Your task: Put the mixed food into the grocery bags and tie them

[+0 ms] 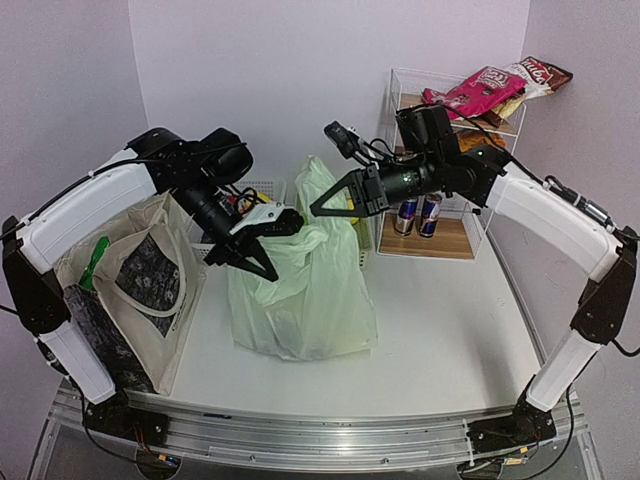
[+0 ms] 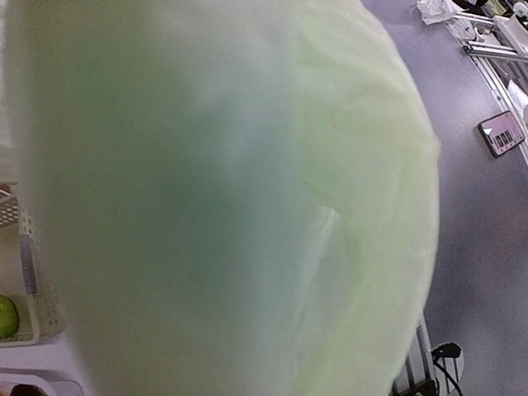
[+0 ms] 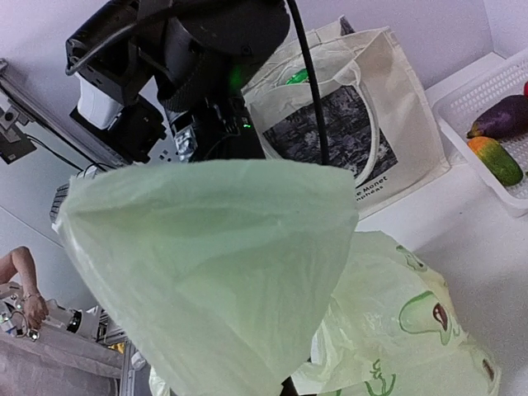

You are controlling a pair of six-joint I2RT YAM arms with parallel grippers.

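Note:
The pale-green plastic grocery bag [image 1: 300, 295] stands full in the middle of the table, one handle [image 1: 315, 180] pulled upward. My right gripper [image 1: 314, 210] is shut on that handle. In the right wrist view the stretched film [image 3: 214, 264] hides its fingers, and the avocado print [image 3: 417, 318] shows below. My left gripper [image 1: 268, 272] is at the bag's upper left edge, shut on plastic. Film [image 2: 231, 198] covers the left wrist view and hides those fingers. The cream canvas tote [image 1: 140, 290] stands open at the left. Two blue-silver cans [image 1: 418, 215] stand on the shelf.
A white wire shelf unit [image 1: 470, 235] stands at the back right with a pink crisp packet [image 1: 480, 90] on top. A white basket [image 3: 462, 99] behind the bags holds a dark eggplant [image 3: 503, 117]. The left arm's wrist [image 3: 190, 74] hangs close above the stretched handle.

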